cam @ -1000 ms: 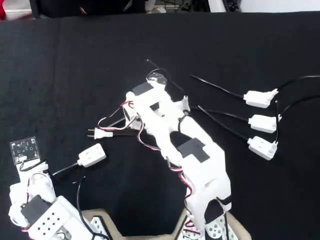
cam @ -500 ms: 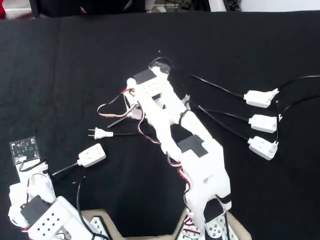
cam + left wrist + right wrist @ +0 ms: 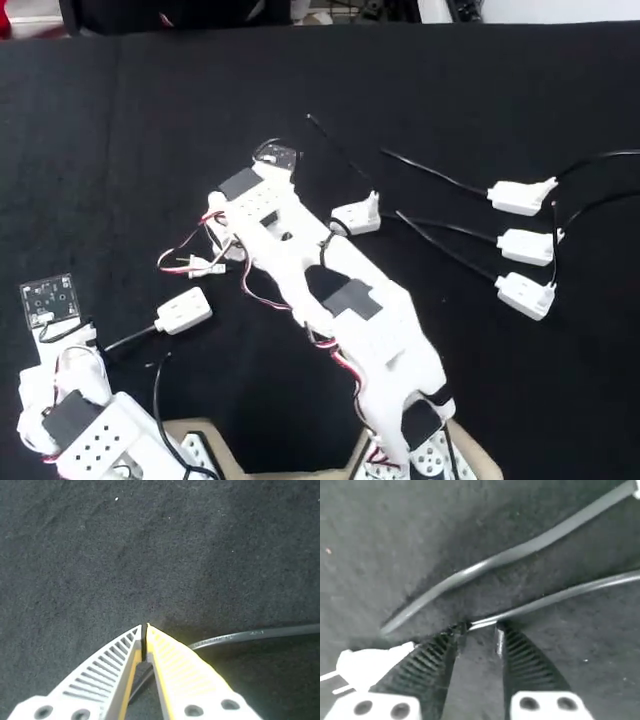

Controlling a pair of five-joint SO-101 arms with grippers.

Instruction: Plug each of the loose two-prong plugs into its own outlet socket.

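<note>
The black cloth-covered table (image 3: 120, 120) carries one loose white two-prong plug (image 3: 205, 266) left of its middle, prongs pointing toward the left edge, lying just beside the white right arm (image 3: 330, 300). That arm stretches from the near edge diagonally toward the table's centre. A white outlet socket (image 3: 184, 310) with a black cord lies close to the plug, on the side toward the near edge, the two apart and not joined. The cord trails toward the near-left corner, where the white left arm (image 3: 90, 430) sits. The left pincer (image 3: 145, 627), one finger white and one yellow, is closed with its tips meeting over the cloth. A thin black cord (image 3: 240, 635) runs in from the side and passes under the fingers; whether it is gripped cannot be told. The right pincer (image 3: 480, 630) has dark ribbed fingers standing a little apart, with bare cloth showing in the gap. Right at its tips lies a grey-black cord (image 3: 560, 595), with a second cord (image 3: 520, 555) beyond it, and the plug (image 3: 367, 662) lies beside one finger. A small white connector block (image 3: 358, 217) lies beside the arm on its right, its thin cord leading toward the far edge. Near the right edge lie three more white connector blocks (image 3: 520, 197) (image 3: 527, 245) (image 3: 525, 293) in a row, black cords running off both ends of each.
</note>
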